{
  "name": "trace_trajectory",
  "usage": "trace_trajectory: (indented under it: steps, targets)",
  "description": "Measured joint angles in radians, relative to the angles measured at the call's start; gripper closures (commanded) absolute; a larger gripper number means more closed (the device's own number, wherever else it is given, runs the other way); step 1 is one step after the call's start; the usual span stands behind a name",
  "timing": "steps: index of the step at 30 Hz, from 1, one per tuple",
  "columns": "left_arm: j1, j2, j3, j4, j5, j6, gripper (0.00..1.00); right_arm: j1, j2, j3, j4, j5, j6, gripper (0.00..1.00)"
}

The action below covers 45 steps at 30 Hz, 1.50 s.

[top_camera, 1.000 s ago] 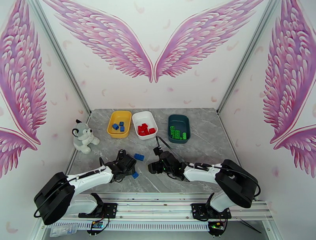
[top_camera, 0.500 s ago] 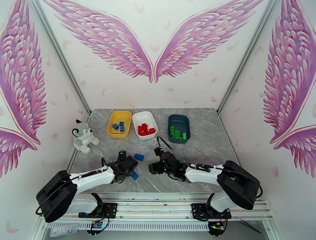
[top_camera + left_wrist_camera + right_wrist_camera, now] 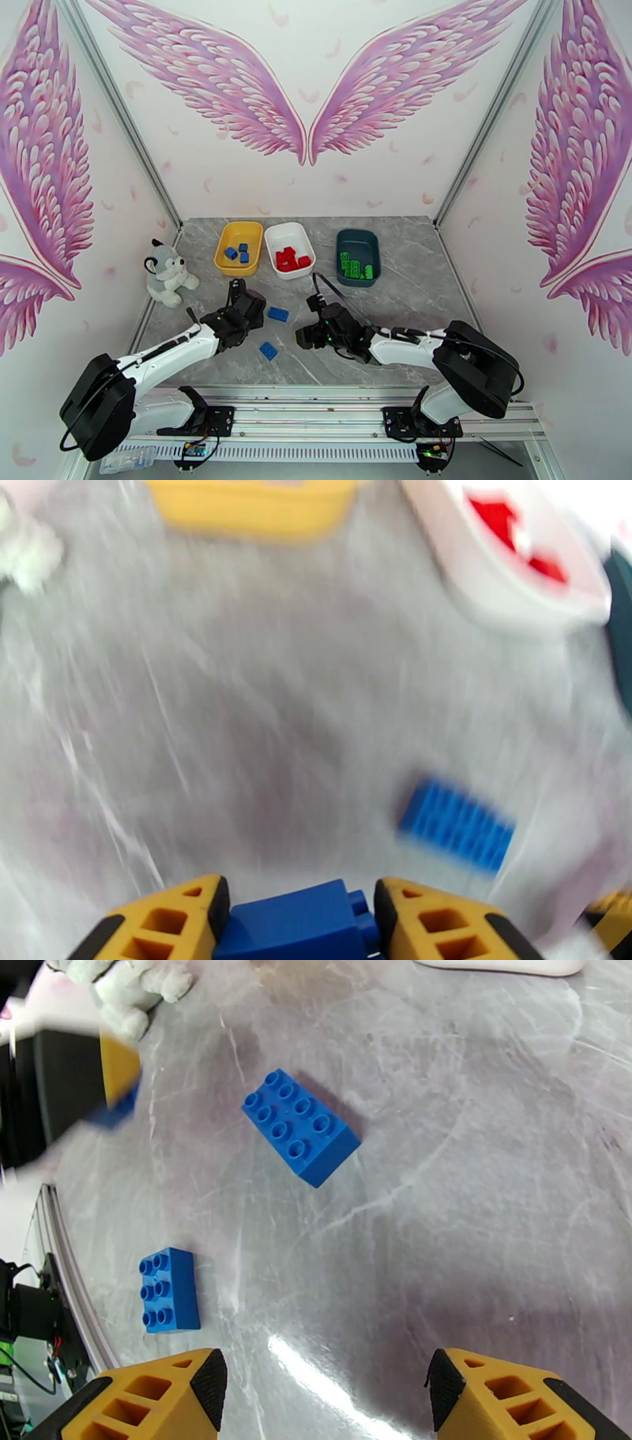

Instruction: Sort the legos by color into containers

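Now the left gripper is pinching a smooth, studded blue brick between its yellow fingers, and the glossy yellow tray, already holding blue pieces, is lying straight ahead of those fingertips and slightly left, its long axis running roughly away from them. An eight-stud brick is resting on the grey marbled table just ahead-right of them. The right gripper is hanging wide open and empty, a six-stud brick sitting ahead-left of its fingers, farther from that tray.

White arm links, black joints, black cables, yellow gripper fingers.
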Motion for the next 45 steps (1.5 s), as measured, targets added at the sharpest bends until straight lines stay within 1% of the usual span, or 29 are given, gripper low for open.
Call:
trace_trajectory:
  steps: [5, 10, 12, 14, 15, 18, 23, 26, 31, 36, 39, 45]
  targets:
    - [0.148, 0.092, 0.185, 0.062, 0.0, 0.103, 0.6, 0.016, 0.005, 0.017, 0.006, -0.023, 0.001, 0.26]
    - [0.262, 0.267, 0.388, 0.1, 0.016, 0.175, 0.57, 0.024, 0.01, 0.043, 0.006, -0.033, 0.0, 0.26]
    - [0.296, 0.343, 0.463, 0.106, 0.031, 0.192, 0.52, 0.024, 0.011, 0.05, 0.006, -0.034, 0.0, 0.26]
    - [0.328, 0.426, 0.547, 0.103, 0.056, 0.211, 0.4, 0.027, 0.013, 0.054, 0.004, -0.034, 0.0, 0.26]
    - [0.339, 0.462, 0.583, 0.104, 0.07, 0.219, 0.36, 0.031, 0.015, 0.057, 0.003, -0.033, 0.0, 0.26]
    - [0.36, 0.519, 0.626, 0.107, 0.095, 0.226, 0.3, 0.042, 0.024, 0.066, -0.002, -0.029, -0.002, 0.25]
    - [0.352, 0.503, 0.594, 0.134, 0.13, 0.223, 0.29, 0.057, 0.054, 0.081, -0.026, -0.017, -0.008, 0.25]
    - [0.347, 0.438, 0.48, 0.169, 0.16, 0.208, 0.27, 0.072, 0.09, 0.111, -0.046, -0.006, -0.018, 0.26]
    - [0.346, 0.3, 0.248, 0.231, 0.21, 0.163, 0.26, 0.123, 0.157, 0.191, -0.085, 0.016, -0.056, 0.3]
    - [0.354, 0.236, 0.09, 0.286, 0.265, 0.123, 0.26, 0.187, 0.23, 0.282, -0.137, 0.057, -0.097, 0.35]
    - [0.395, 0.227, 0.034, 0.314, 0.316, 0.099, 0.26, 0.233, 0.275, 0.332, -0.172, 0.103, -0.119, 0.36]
    - [0.526, 0.174, -0.014, 0.362, 0.402, 0.058, 0.26, 0.315, 0.349, 0.405, -0.244, 0.215, -0.156, 0.37]
